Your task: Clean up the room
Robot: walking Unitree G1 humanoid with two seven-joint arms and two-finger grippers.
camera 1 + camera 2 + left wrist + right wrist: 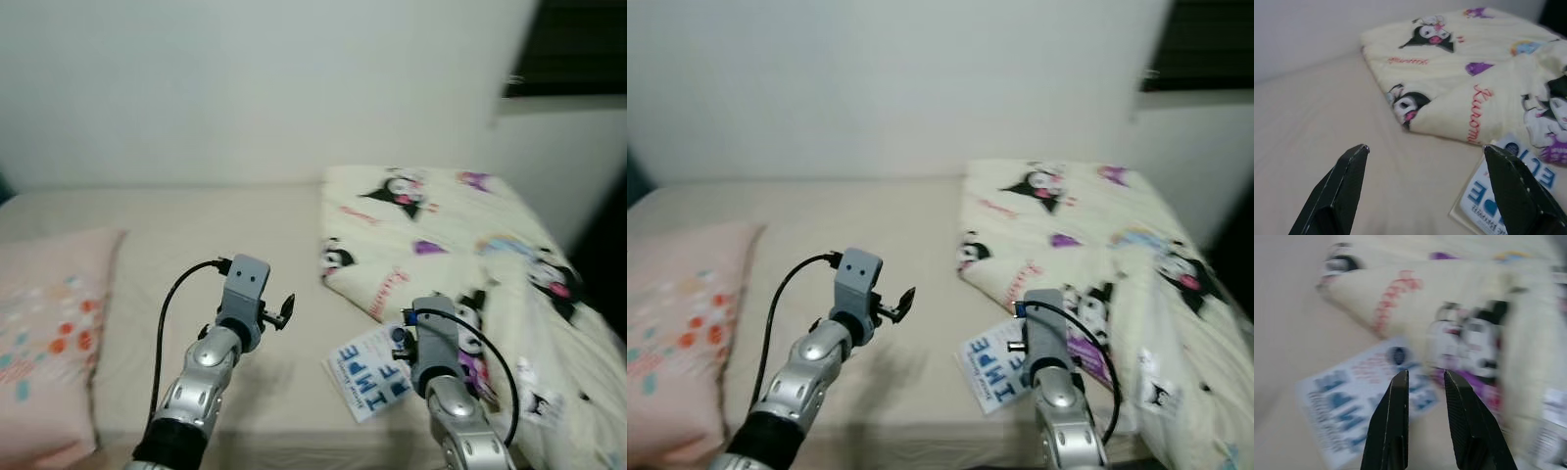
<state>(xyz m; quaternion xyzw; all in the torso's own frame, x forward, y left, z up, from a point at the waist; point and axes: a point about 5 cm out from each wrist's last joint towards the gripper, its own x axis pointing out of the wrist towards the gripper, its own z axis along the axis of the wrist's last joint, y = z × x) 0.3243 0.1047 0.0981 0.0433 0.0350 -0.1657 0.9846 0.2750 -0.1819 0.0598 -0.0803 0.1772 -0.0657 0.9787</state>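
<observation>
Nearest to me, both silver arms hover over the wide beige bed sheet. I fear the soft cream cartoon-print blanket snags a finger. The flat white book with blue letters lies beside it, slippery. Left gripper is spread wide; right gripper is almost closed, empty.

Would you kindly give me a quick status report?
Left gripper open above the bed. Right gripper nearly shut, empty, over the book. Blanket lies beside the book.
</observation>
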